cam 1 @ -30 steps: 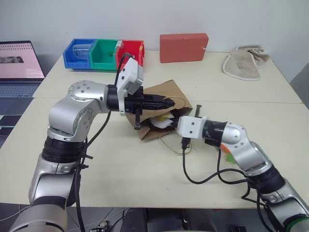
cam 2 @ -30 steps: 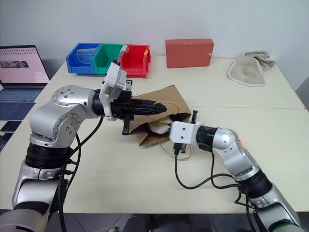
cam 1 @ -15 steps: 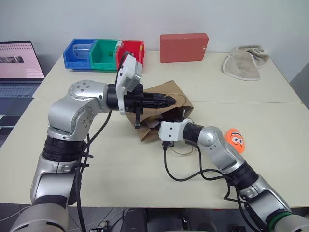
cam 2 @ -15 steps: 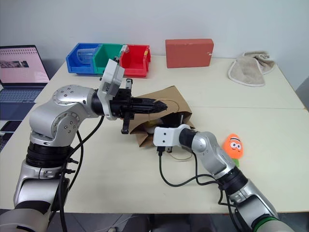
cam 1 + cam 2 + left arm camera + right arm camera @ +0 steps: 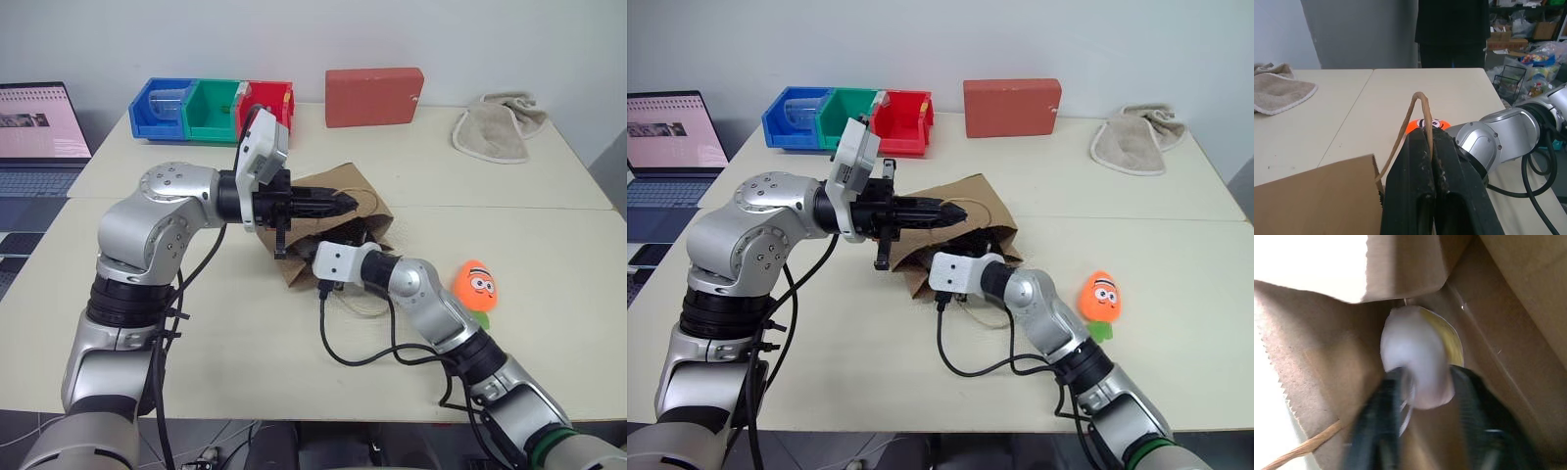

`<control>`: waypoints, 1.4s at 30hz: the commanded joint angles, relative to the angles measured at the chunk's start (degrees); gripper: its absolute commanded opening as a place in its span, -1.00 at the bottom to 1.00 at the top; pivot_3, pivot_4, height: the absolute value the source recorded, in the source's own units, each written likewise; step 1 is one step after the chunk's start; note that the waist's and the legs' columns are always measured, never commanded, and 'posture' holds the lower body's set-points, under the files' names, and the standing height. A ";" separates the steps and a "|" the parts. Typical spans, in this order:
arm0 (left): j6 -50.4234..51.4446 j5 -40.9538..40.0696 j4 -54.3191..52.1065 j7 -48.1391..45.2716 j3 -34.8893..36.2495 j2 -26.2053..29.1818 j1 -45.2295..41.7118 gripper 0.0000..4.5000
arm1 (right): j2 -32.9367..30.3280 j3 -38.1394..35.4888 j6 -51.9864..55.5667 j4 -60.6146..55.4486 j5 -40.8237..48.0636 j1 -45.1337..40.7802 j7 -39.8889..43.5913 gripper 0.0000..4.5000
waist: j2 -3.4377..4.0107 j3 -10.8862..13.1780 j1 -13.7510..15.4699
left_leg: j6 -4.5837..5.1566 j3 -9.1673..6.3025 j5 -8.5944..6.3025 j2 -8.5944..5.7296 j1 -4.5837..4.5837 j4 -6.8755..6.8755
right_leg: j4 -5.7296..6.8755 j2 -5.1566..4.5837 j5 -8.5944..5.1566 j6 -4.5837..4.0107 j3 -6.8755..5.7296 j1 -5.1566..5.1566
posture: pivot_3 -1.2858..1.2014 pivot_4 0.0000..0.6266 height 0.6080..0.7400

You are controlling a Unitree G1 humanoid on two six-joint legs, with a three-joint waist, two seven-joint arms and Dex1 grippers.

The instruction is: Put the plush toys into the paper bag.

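The brown paper bag (image 5: 338, 184) lies on its side mid-table, mouth toward me. My left gripper (image 5: 343, 203) is shut on one tan cord handle (image 5: 1419, 105) and holds the bag's upper edge up. My right arm's wrist (image 5: 338, 262) reaches into the mouth. Inside the bag (image 5: 1317, 352), my right gripper (image 5: 1425, 374) has its fingers spread on either side of the white egg toy (image 5: 1415, 352) with the yellow face. The orange carrot toy (image 5: 477, 282) lies on the table to the right of the bag, apart from both grippers.
A red box (image 5: 373, 95) and blue, green and red bins (image 5: 211, 108) stand at the back. A beige towel (image 5: 500, 125) lies back right, a laptop (image 5: 34, 127) far left. A person (image 5: 1452, 29) stands beyond the table's right end.
My right arm pushed left and deeper into the bag with the egg toy, uncovering the carrot toy. Its fingers have spread apart. The left gripper has kept still on the handle.
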 commanded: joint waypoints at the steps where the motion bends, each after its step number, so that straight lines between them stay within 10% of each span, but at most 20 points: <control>1: -1.22 0.14 -1.42 -0.24 0.96 0.41 -0.37 -1.00 | -0.73 -1.88 0.05 -4.49 0.47 0.33 -0.15 0.42 | 0.00 0.00 -0.02 | 0.00 0.00 0.00 0.00 0.00 0.00 | 0.00 0.00 0.00 0.00 0.00 0.00 | 0.03 -0.52 1.00; 4: -1.81 0.72 -1.22 -0.26 0.63 0.32 -0.12 -1.00 | -1.95 -2.49 1.09 -7.89 0.91 1.66 1.29 0.89 | 0.00 0.00 -0.08 | 0.00 0.00 0.00 0.00 -0.01 0.00 | 0.00 0.00 0.00 0.00 0.00 0.00 | 0.03 -0.52 1.00; 18: -4.87 3.01 1.46 -0.85 -0.70 -1.46 -0.37 -1.00 | -19.96 -20.38 18.68 -36.06 27.20 11.90 24.99 0.89 | 0.00 0.00 0.81 | 0.01 -0.02 0.00 -0.01 -0.03 0.04 | -0.02 -0.01 -0.05 0.08 -0.02 0.04 | 0.03 -0.52 1.00; 28: -5.39 2.94 -0.14 -0.80 -0.38 -2.19 1.42 -1.00 | -37.21 -43.12 20.08 -30.14 32.94 28.88 27.05 0.89 | 0.00 -0.02 0.95 | 0.03 0.02 -0.01 0.00 0.02 0.11 | -0.03 0.00 -0.04 0.10 0.00 0.10 | 0.03 -0.52 1.00; 42: -5.19 2.89 -1.69 0.03 -0.39 -2.30 2.77 -1.00 | -36.07 -38.89 19.66 -23.40 30.43 34.91 17.25 0.89 | 0.02 -0.02 0.76 | 0.02 0.13 -0.01 0.00 -0.01 0.65 | -0.08 0.00 0.10 0.24 0.14 0.29 | 0.03 -0.52 1.00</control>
